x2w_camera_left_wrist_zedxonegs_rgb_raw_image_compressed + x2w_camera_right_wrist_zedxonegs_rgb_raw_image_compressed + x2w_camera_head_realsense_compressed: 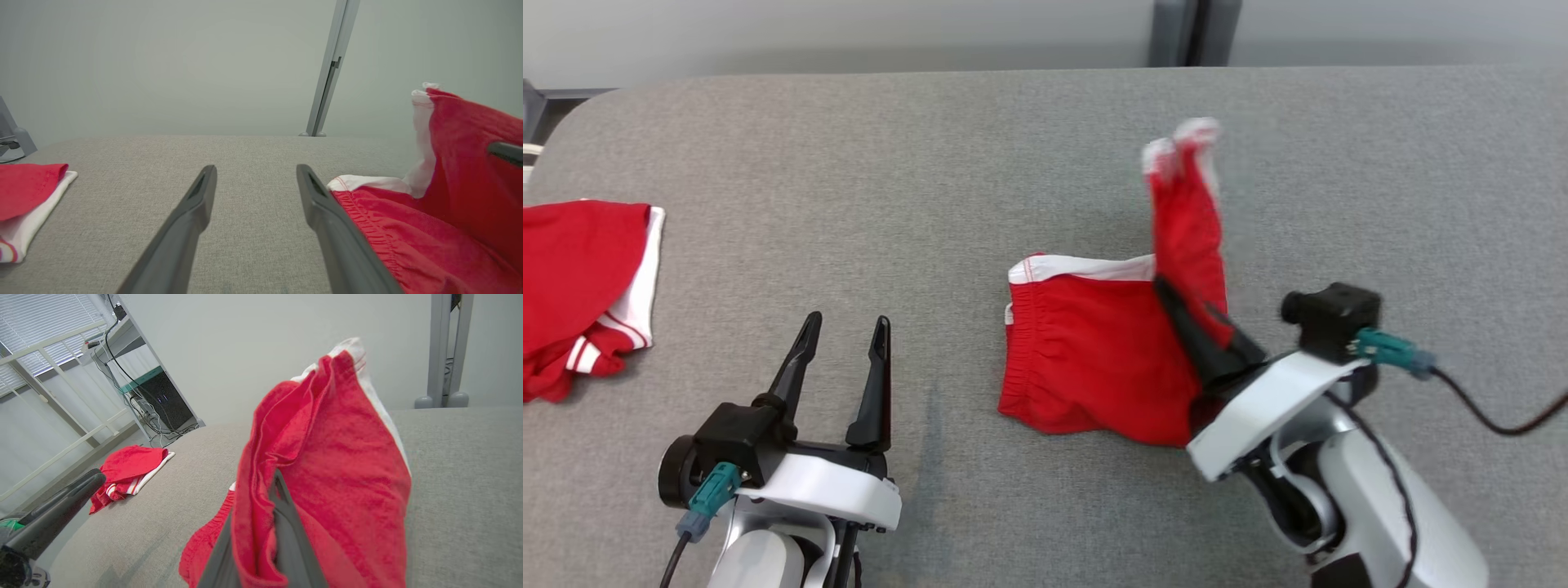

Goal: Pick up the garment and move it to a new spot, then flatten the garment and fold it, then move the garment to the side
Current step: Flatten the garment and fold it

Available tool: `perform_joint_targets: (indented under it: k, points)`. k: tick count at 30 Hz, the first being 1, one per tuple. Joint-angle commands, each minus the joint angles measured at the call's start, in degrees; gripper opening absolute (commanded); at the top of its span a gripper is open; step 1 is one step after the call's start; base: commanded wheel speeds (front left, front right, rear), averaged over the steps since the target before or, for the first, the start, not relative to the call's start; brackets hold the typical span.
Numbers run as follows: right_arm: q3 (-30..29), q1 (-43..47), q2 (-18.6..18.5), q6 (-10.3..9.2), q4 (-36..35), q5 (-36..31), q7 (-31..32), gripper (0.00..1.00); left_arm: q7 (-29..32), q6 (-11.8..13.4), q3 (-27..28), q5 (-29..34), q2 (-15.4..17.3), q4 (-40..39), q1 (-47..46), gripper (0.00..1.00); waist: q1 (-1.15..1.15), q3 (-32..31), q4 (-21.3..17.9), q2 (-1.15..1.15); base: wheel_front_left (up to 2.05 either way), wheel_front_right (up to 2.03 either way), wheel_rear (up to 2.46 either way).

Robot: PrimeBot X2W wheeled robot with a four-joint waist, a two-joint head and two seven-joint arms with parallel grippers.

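The garment [1086,351], red with white trim, is lying right of the middle of the table [931,163], closer to the near edge than the far one. Its flat part is resting on the cloth top with the gathered waistband facing the robot's left, that band running near to far. A white strip is running along its far edge. From its right side a long flap is standing up off the table, its long axis rising from the grip toward the far edge, and its white-trimmed tip is pointing away from the robot. In the right wrist view the garment [327,457] is hanging in folds over the fingers, its tip leaning to that view's upper right.

The right gripper [1168,294] is pinching this flap low down, its two fingers pressed together on the red cloth, and it is reaching in from the near right.

The left gripper [847,321] is hovering over bare table to the left of the garment, fingers spread wide and gripping nothing, pointing toward the far edge. In its own wrist view the left gripper [256,169] is showing the garment [408,228] just beside its right finger.

A second garment [580,278], red with white stripes, is lying bunched at the table's left edge, well apart from the first
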Motion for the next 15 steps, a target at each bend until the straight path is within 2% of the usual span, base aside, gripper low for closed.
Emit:
perform_joint_targets:
  k: [1, 4, 13, 14, 15]
  points:
    - [0.45, -0.52, 0.02, 0.02, 0.52, 0.55, 0.2, 0.0, -0.19, 0.1, 0.09, -0.43, 0.09, 0.09, 0.27, 1.0, 0.0, -0.1, 0.46, 0.0, 0.0, 0.0, 0.0]
    - [4.48, -1.34, 1.31, 0.02, 4.22, 3.0, 0.02, 0.0, -0.41, -0.08, -0.41, -0.55, -0.15, 0.41, 0.08, 1.0, 0.0, 0.18, 1.68, 0.0, 0.0, 0.0, 0.0]
    - [14.35, -4.56, 1.59, 0.03, 12.35, 9.66, -3.37, 0.0, -1.02, 0.31, -0.86, -0.67, -0.41, 1.25, -0.78, 1.0, 0.0, 1.15, 2.79, 0.0, 0.0, 0.0, 0.0]
    - [15.21, -4.92, 1.64, 0.03, 12.94, 9.91, -4.05, 0.3, -1.11, 0.37, -0.91, -0.63, -0.42, 1.3, -0.83, 1.0, 0.0, 1.17, 2.75, 0.0, 0.0, 0.0, 0.0]
    - [16.04, -5.38, 1.68, 0.03, 13.4, 10.13, -4.82, 0.69, -1.18, 0.43, -0.94, -0.63, -0.42, 1.41, -0.85, 1.0, 0.0, 1.15, 2.69, 0.0, 0.0, 0.0, 0.0]
